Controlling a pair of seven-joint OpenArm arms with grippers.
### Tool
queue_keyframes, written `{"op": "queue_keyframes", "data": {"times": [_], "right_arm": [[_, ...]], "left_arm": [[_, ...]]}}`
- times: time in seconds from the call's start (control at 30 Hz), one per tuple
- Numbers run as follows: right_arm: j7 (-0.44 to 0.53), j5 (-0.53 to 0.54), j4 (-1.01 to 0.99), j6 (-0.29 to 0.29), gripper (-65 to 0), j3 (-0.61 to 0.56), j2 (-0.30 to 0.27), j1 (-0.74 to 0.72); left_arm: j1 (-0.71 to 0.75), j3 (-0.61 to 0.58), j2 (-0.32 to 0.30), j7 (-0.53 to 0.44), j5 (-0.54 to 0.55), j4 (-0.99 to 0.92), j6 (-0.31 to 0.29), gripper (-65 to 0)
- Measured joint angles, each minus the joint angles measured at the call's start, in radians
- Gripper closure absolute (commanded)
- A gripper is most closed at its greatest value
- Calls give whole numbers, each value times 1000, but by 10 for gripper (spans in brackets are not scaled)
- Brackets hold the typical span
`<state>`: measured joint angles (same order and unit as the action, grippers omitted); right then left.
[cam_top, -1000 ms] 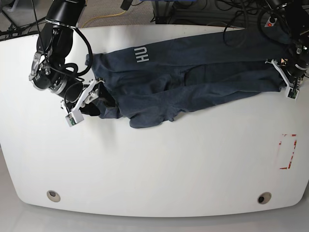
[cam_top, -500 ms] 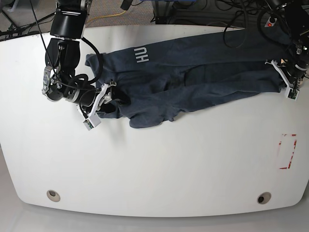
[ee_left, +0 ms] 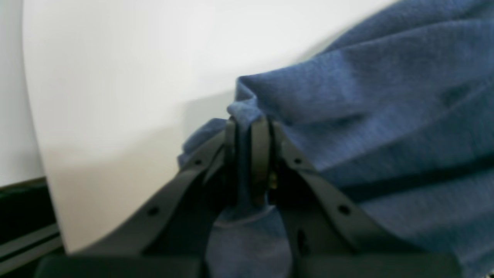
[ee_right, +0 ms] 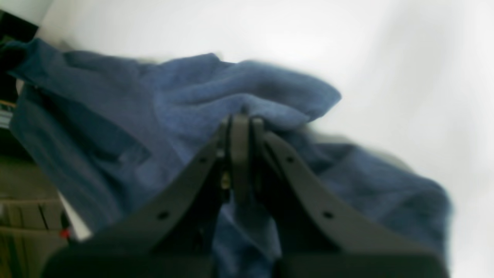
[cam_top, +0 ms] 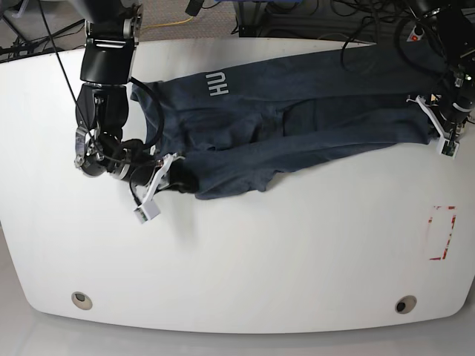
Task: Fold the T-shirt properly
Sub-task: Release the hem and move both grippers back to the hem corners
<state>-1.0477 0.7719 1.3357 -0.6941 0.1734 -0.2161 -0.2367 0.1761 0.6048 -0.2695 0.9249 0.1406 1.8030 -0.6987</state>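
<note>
White tabletop (cam_top: 245, 259), rounded corners, cables and dark gear beyond its far edge. T-shirt (cam_top: 297, 122) lies stretched across the far half of the table, dark slate-blue, rumpled, folded lengthwise on itself with creases running along it. White letters "HU" (cam_top: 218, 83) show near its end on the base view's left; the rest of the lettering is hidden in the folds. A loose flap hangs toward the near side around mid-length.

Right gripper (cam_top: 169, 172) at the shirt's near corner on the base view's left. Right wrist view: fingers (ee_right: 240, 154) pressed together with a ridge of blue fabric (ee_right: 247, 104) pinched at their tips, cloth bunched on both sides.

Left gripper (cam_top: 444, 127) at the opposite end of the shirt, close to the table's edge. Left wrist view: fingers (ee_left: 259, 154) clamped on a fold of the hem (ee_left: 243, 110), a strip of fabric passing down between them.

Red-and-white dashed rectangle (cam_top: 443, 232) marked on the table, near side of the left gripper, well apart from the shirt. Two round metal fittings (cam_top: 82, 300) (cam_top: 405, 303) sit near the front edge.
</note>
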Motion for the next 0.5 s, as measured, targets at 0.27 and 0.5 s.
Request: {"op": "queue_keyframes", "data": {"times": [0.27, 0.5], "right_arm": [[51, 5, -97, 0, 0, 9, -147, -74], [57, 7, -108, 2, 0, 8, -200, -100]], "left_arm": [[-144, -92, 3, -11, 13, -78, -4, -31], [-258, -137, 0, -24, 19, -146, -5, -31]]}}
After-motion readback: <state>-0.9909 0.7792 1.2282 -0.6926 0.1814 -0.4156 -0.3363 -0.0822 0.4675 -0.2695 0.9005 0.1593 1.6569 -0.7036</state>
